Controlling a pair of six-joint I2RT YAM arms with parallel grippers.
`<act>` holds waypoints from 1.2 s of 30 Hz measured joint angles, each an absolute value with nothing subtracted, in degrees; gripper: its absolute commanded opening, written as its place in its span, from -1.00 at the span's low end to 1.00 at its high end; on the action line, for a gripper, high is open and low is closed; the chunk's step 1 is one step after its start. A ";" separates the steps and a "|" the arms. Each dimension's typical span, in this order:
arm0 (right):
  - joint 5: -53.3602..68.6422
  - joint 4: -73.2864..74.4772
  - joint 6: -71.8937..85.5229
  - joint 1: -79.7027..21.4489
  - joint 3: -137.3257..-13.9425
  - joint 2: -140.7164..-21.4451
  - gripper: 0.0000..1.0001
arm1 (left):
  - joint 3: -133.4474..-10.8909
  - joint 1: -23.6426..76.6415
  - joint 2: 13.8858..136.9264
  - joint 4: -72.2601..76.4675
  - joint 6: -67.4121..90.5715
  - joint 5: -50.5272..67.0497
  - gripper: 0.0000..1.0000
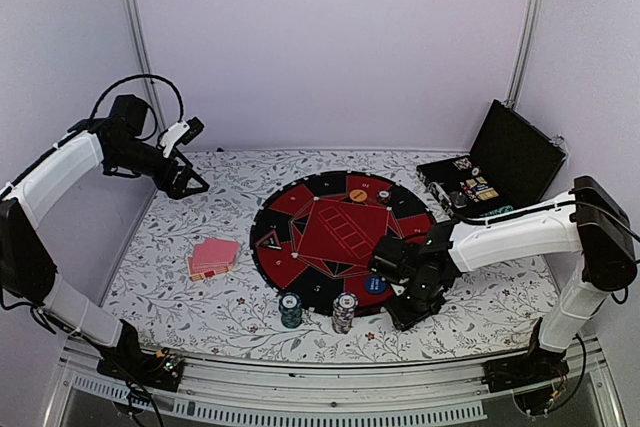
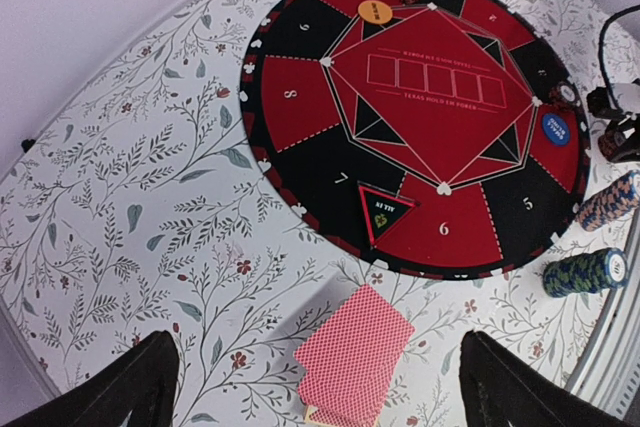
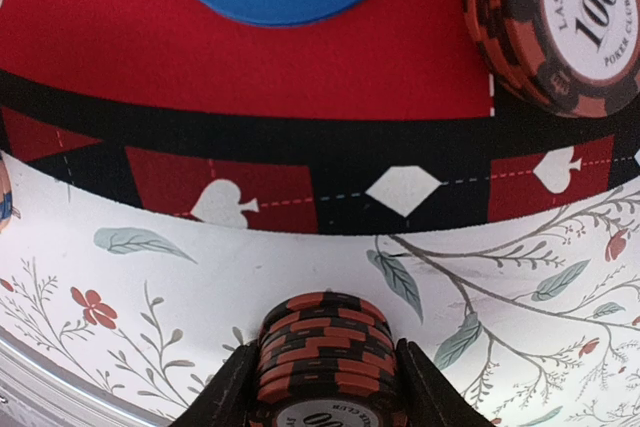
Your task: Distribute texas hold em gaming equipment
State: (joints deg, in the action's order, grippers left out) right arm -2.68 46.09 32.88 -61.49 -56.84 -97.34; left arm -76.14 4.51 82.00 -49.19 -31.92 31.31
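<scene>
We see the floral worktop [image 1: 200, 307] carrying a round mat [image 1: 340, 232], a pink-backed card pile [image 1: 212, 258] left of it, a green chip stack [image 1: 291, 309] and a striped chip stack [image 1: 345, 313] before it, and a black case [image 1: 500, 172].

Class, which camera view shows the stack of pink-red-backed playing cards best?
The left wrist view: the stack of pink-red-backed playing cards lies close, its lattice back pattern clear. The top external view shows it small, left of the round red-and-black mat. The right wrist view misses it.
</scene>
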 measured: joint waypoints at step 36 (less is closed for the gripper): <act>-4.93 54.11 31.46 -61.49 -69.23 -96.90 -0.70 | -76.14 4.51 82.00 -49.17 -31.92 31.35 0.99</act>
